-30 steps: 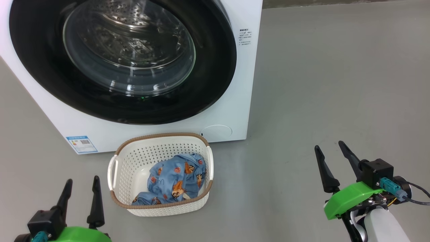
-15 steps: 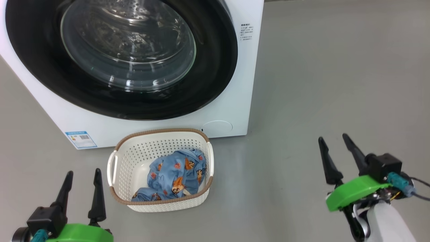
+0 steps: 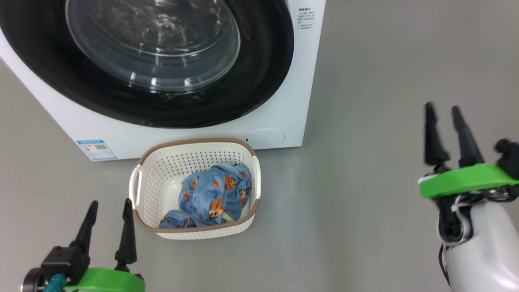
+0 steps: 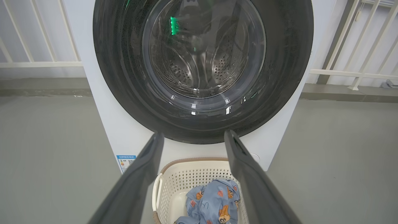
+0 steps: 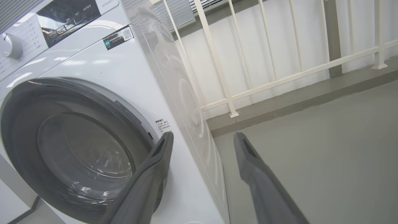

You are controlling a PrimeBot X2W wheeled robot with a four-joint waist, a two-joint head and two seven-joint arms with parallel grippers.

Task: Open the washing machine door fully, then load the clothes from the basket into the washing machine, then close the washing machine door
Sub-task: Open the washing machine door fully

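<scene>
The washing machine (image 3: 284,117) is a white front-loader at the upper left of the head view. The washing machine door (image 3: 259,81), with a black rim and a glass bowl, sits closed against its front. On the floor just in front stands the basket (image 3: 162,174), holding the clothes (image 3: 215,194), a crumpled light-blue printed fabric. My left gripper (image 3: 111,202) is open and empty, low at the basket's left. My right gripper (image 3: 442,108) is open and empty, raised well to the right of the machine. The left wrist view faces the door (image 4: 124,77) over the basket (image 4: 186,177).
A white railing (image 5: 217,62) stands on a low grey kerb (image 5: 279,105) behind and to the right of the machine. The control panel with its knob (image 5: 11,46) tops the machine's front. Grey floor (image 3: 385,73) stretches open to the right.
My right gripper has risen and moved right in the head view, still open. The head camera has shifted, so the machine and basket sit slightly differently. The left gripper has shifted a little.
</scene>
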